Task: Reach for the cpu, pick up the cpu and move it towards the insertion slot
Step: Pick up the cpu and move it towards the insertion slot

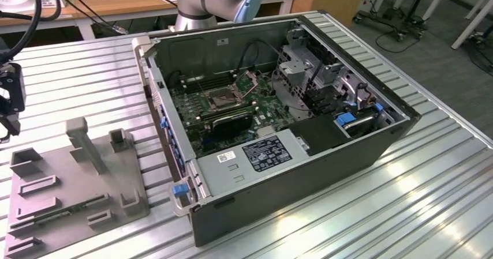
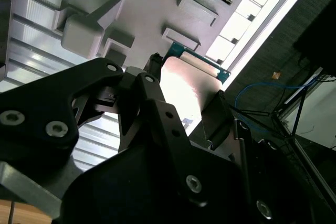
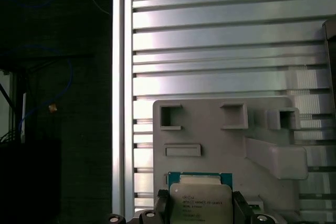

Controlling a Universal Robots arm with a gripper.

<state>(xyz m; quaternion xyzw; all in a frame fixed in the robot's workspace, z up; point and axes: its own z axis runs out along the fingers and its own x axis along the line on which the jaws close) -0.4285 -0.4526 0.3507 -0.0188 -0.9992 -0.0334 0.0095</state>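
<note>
Item: my black two-fingered claw (image 2: 186, 80), clamped on the flat, silvery, green-rimmed square cpu (image 3: 199, 203).
Pose: pointing down at the exterior view's left, over the grey moulded plastic tray (image 1: 69, 184).

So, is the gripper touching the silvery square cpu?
Touching. In the second wrist view the gripper fingers clamp opposite edges of the silvery square cpu, no gap.

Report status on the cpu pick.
Gripper shut on cpu, above grey tray. Socket inside open computer case; its side wall between.
</note>
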